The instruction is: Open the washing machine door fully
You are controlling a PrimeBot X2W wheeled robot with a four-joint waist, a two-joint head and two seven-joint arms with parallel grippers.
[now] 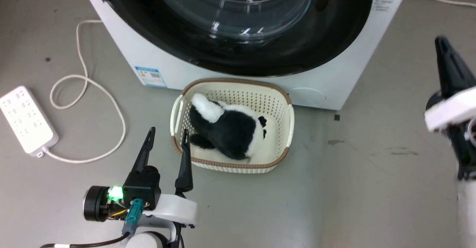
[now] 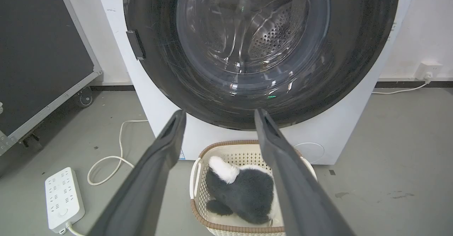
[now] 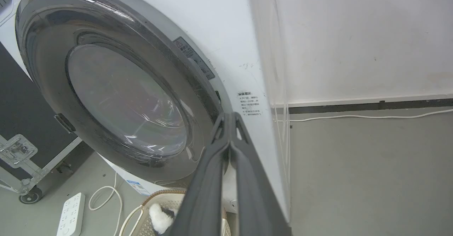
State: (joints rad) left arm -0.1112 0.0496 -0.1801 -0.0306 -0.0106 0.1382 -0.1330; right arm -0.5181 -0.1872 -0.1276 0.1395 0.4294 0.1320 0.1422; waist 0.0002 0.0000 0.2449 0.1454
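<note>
Though the head view cuts the washing machine (image 1: 122, 43) off above the middle of its front, the washing machine door (image 1: 334, 36) can be seen lying against that white front, black ring and glass bowl facing the robot; whether it is latched cannot be told. Through the glass the left wrist view gives only a dim, reflection-streaked patch of perforated drum (image 2: 272, 39). The left pincer (image 1: 168, 131) hangs low with its fingers spread wide and holding nothing, one tip overlapping the rim of the cream basket (image 1: 284, 129) on the floor, where a black-and-white plush toy (image 1: 230, 129) lies partly hidden by the wall. The right pincer (image 1: 442, 43) is blurred at the head view's right edge, its arm cut off; its own camera shows the fingers pressed together, tips in front of the door's right rim, touching or not I cannot tell. A power strip (image 1: 26, 119) lies at the left.
</note>
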